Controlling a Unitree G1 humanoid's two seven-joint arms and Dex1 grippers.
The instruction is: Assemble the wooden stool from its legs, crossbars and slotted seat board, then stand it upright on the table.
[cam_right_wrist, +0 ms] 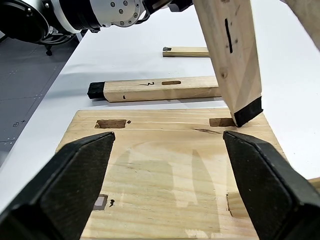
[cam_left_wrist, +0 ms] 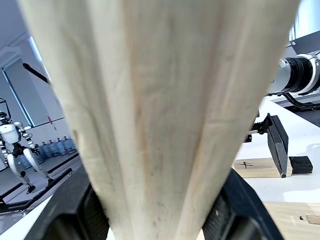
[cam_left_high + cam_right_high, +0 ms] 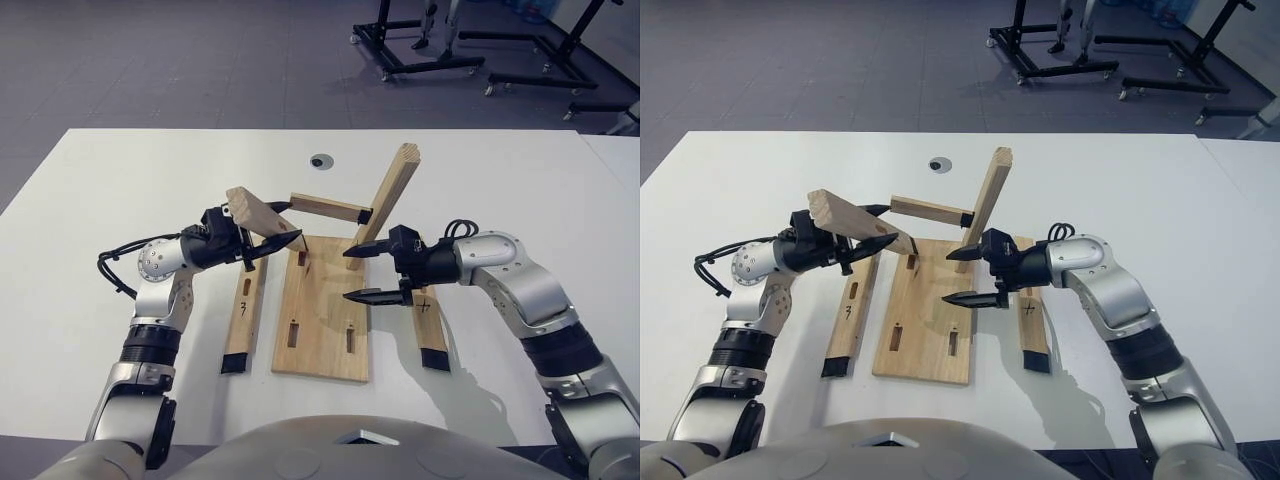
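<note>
Right jaws hang wide open over the seat board (image 3: 322,320), which is flat on the surface (image 3: 120,200) between two spare legs (image 3: 243,310). Left jaws clamp a tilted leg (image 3: 255,211), black tip at the board's far-left slot. Behind, a leaning leg (image 3: 395,185) carries a crossbar (image 3: 325,207).

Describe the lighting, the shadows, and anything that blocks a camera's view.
Left wrist view: the held leg sits against the lens and hides most of the scene. Right wrist view: a thin dark shadow runs under the lying leg. Left eye view: the white table is evenly lit, without glare.
</note>
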